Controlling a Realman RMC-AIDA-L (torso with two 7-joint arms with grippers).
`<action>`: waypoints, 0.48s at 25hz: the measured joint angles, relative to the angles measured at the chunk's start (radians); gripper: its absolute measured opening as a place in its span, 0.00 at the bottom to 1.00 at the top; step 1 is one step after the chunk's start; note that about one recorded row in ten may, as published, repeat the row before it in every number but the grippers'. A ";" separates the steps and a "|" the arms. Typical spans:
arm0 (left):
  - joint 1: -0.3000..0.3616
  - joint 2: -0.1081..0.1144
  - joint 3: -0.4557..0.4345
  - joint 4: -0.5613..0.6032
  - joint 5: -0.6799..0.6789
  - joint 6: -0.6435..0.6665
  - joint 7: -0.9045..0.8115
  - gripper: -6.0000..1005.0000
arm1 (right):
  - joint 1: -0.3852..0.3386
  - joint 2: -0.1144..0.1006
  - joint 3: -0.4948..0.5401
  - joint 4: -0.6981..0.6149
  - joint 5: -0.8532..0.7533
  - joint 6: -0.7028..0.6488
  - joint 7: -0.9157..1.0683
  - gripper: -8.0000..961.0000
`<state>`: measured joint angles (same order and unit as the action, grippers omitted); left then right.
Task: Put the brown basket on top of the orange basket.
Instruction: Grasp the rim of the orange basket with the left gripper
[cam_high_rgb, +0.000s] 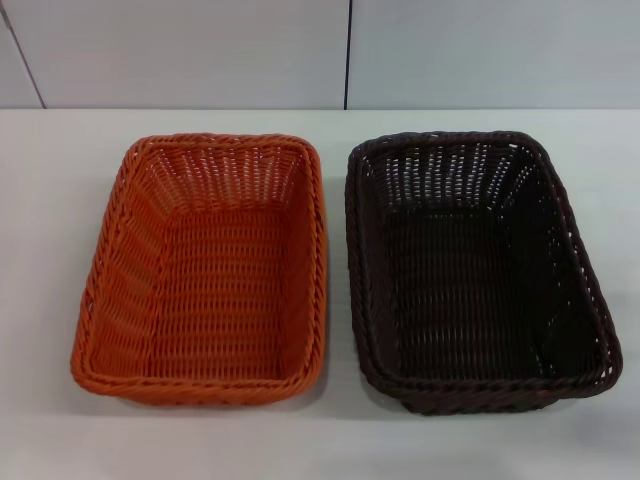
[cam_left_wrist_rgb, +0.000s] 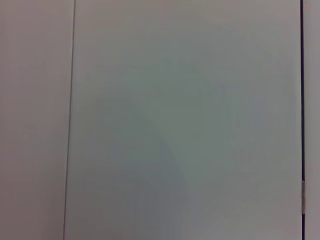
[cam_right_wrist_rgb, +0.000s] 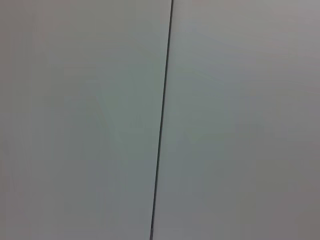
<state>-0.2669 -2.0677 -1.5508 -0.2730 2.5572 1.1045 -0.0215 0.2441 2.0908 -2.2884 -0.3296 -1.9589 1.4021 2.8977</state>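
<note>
Head view shows the orange basket (cam_high_rgb: 205, 270) at left of frame and the brown basket (cam_high_rgb: 475, 265) at right, side by side on a white table (cam_high_rgb: 60, 150) (neither gripper visible, state unknowable), so stacking hasn't begun.

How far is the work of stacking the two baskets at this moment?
Nothing looks done yet. The brown basket stands on the table beside the orange basket, on the robot's right side of it, both empty and upright. Nothing is in hand: no claw shows in any view. Still left: grasp the brown basket, lift it, and set it on the orange one.
</note>
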 joint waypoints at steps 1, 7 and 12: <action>0.000 0.000 0.000 0.000 0.000 0.000 0.000 0.80 | 0.000 0.000 0.000 0.000 0.000 0.000 0.000 0.69; 0.000 0.001 0.000 0.000 -0.001 0.000 0.000 0.80 | 0.002 0.000 0.000 0.000 0.000 0.000 0.000 0.69; 0.000 0.005 0.013 -0.007 0.000 -0.011 0.000 0.80 | 0.004 0.000 -0.002 -0.002 0.000 -0.011 0.000 0.70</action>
<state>-0.2668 -2.0622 -1.5374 -0.2802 2.5573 1.0932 -0.0217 0.2479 2.0908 -2.2903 -0.3313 -1.9589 1.3915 2.8977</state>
